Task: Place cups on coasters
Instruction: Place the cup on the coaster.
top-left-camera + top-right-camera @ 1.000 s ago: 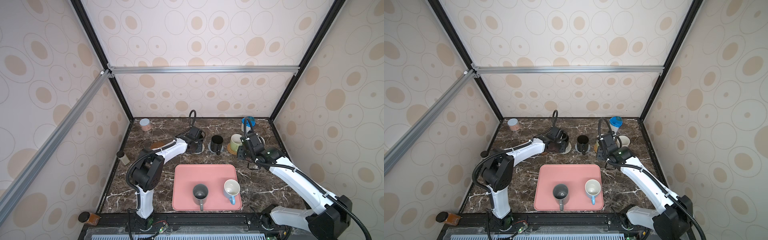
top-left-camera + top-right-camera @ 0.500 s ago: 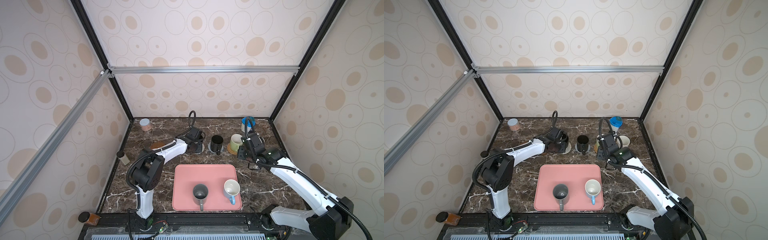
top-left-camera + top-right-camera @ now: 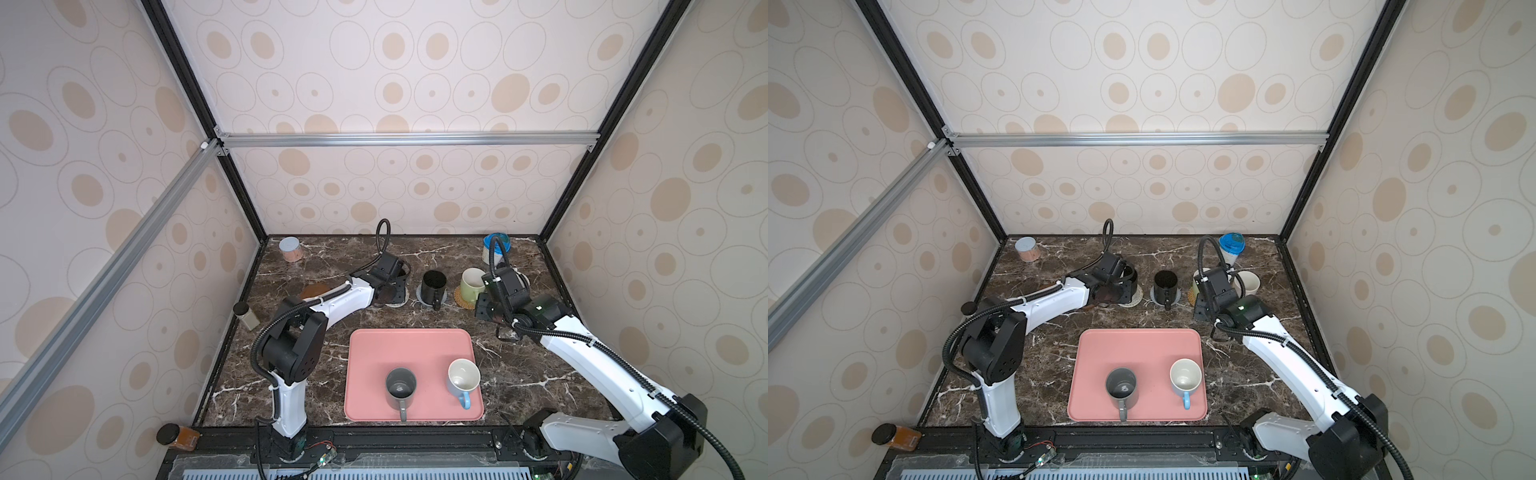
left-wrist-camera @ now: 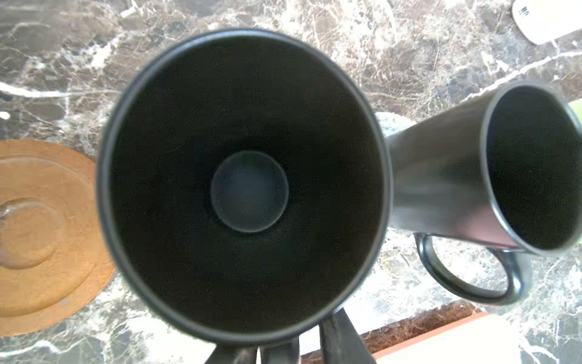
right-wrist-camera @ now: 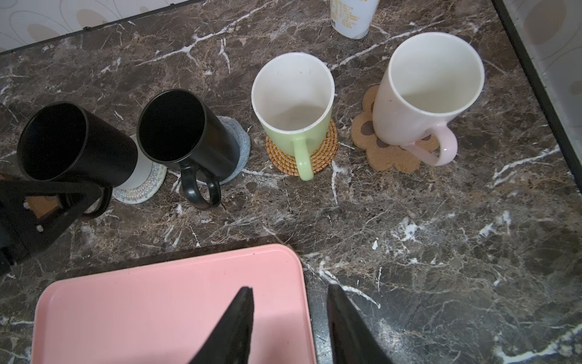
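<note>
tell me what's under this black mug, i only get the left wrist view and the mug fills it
observer: a whitish woven coaster. The black mug stands on it.
operator: which cups are on the tray
observer: two, the grey mug and the blue-and-white mug, both upright on the pink tray.
operator: is the right arm carrying anything
observer: no, the right gripper is open, with nothing between its fingers.
</note>
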`<action>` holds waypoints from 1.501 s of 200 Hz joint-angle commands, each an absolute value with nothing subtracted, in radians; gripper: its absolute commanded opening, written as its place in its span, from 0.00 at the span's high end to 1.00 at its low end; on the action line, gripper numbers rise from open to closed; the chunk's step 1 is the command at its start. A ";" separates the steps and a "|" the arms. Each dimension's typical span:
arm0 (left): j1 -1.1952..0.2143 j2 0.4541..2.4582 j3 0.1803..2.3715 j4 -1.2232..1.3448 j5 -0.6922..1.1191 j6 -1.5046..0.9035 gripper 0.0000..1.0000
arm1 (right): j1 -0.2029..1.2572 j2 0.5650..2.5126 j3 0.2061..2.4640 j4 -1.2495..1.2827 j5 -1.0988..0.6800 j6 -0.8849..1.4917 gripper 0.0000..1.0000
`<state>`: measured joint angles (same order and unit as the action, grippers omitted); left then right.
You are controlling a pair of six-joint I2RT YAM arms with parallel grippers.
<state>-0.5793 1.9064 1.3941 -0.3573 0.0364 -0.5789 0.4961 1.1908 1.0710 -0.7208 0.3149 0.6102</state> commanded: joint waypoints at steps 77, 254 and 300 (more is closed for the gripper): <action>-0.582 1.827 1.370 -0.341 0.072 -0.604 0.63 | 0.490 1.170 1.064 -0.737 0.320 0.630 0.58; -0.588 1.811 1.351 -0.390 -0.011 -0.583 0.57 | 0.489 1.146 1.049 -0.738 0.325 0.631 0.57; -0.588 1.823 1.361 -0.412 -0.031 -0.562 0.57 | 0.490 1.147 1.049 -0.735 0.323 0.634 0.58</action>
<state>-0.5846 1.8332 1.3518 -0.3786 0.0021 -0.5892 0.4961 1.1606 1.0607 -0.7204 0.3126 0.6182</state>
